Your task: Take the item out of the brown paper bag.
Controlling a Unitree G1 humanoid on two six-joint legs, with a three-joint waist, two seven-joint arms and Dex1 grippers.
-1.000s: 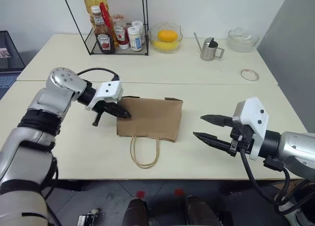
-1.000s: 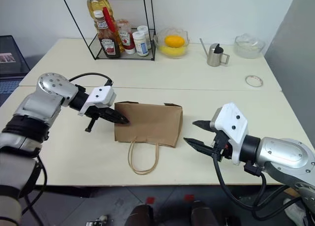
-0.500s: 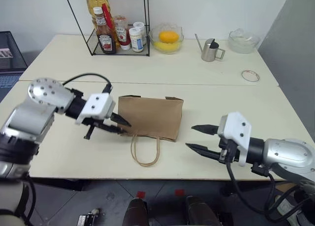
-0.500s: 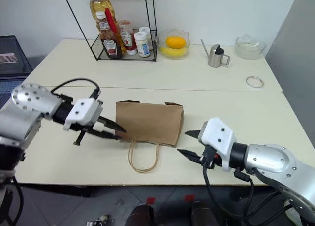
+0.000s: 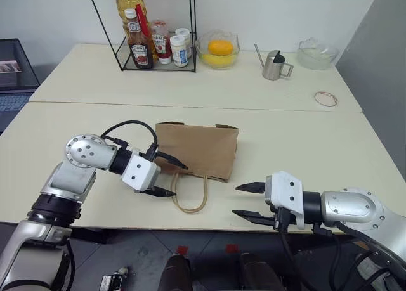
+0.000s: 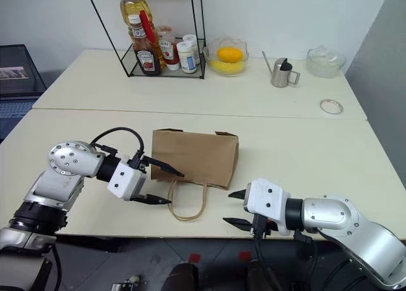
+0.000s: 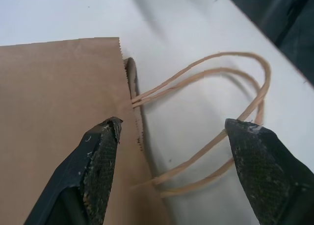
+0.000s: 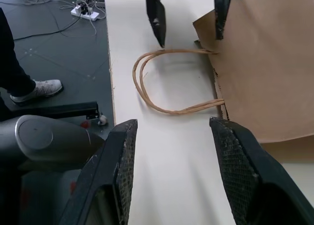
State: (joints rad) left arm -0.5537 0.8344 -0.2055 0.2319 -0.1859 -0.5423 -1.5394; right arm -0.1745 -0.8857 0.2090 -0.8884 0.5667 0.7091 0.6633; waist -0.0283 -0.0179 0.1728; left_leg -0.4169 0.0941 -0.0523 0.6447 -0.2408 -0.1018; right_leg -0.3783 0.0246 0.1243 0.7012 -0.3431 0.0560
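The brown paper bag (image 5: 198,150) lies flat on the near table, its two cord handles (image 5: 190,193) looped toward the front edge. The item is hidden inside it. My left gripper (image 5: 179,180) is open at the bag's near left corner. One finger is over the paper and the other over the table beside the handles (image 7: 221,87), with nothing held. In the left wrist view the bag's mouth edge (image 7: 128,73) lies between the fingertips (image 7: 105,137). My right gripper (image 5: 236,200) is open and empty, low over the table, right of the handles and apart from the bag.
On the far table stand a wire rack (image 5: 143,63) of bottles, a glass bowl with an orange fruit (image 5: 219,48), a metal pitcher (image 5: 274,64), another glass bowl (image 5: 315,53) and a small ring (image 5: 325,99). The table's front edge (image 5: 209,229) is close. A person's shoe (image 8: 37,89) shows on the floor.
My left gripper has opened, rolled, and come across to the bag's near corner by the handles. The right gripper has sunk toward the table's front and drifted left.
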